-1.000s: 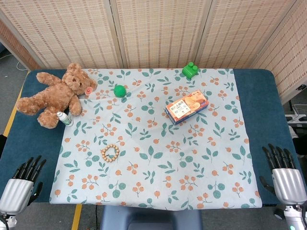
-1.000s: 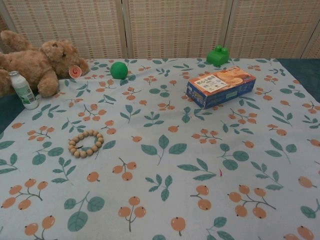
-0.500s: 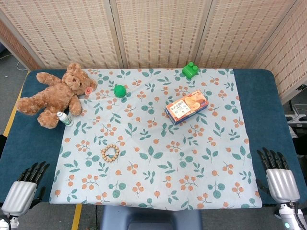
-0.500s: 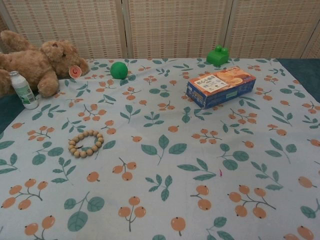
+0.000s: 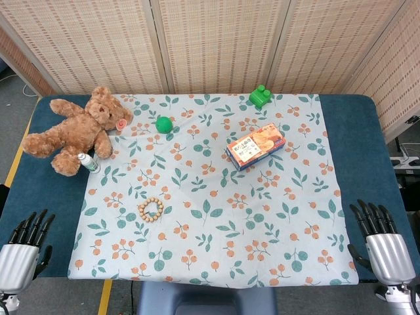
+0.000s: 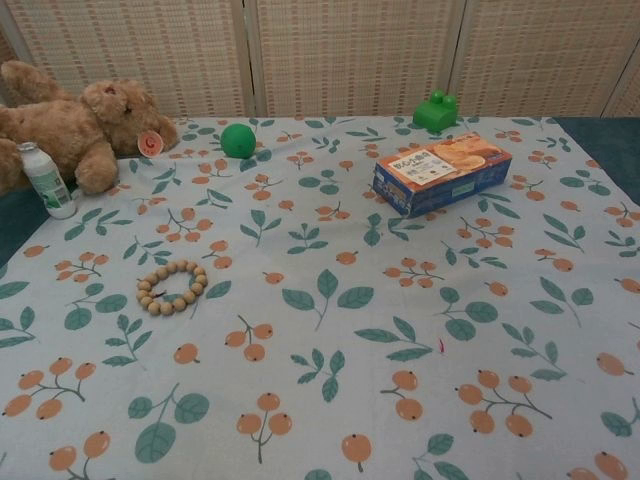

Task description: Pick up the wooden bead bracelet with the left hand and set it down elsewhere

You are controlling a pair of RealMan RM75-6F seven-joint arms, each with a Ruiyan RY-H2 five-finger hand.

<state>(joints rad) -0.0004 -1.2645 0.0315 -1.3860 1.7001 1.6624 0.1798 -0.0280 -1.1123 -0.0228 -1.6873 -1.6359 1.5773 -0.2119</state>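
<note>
Wooden bead bracelet flat on counter, about level with and right of left hand fingertips, apparently spread, empty. Right hand likewise. Best approached low, pinching one bead arc.

In the head view the left hand runs off the bottom edge, so its arm goes unseen; the right hand is cut the same way at the bottom right corner; neither hand shows in the chest view. The teddy bear is clipped by the left edge of the chest view; the print on the biscuit box and on the small bottle is too small to read.
</note>
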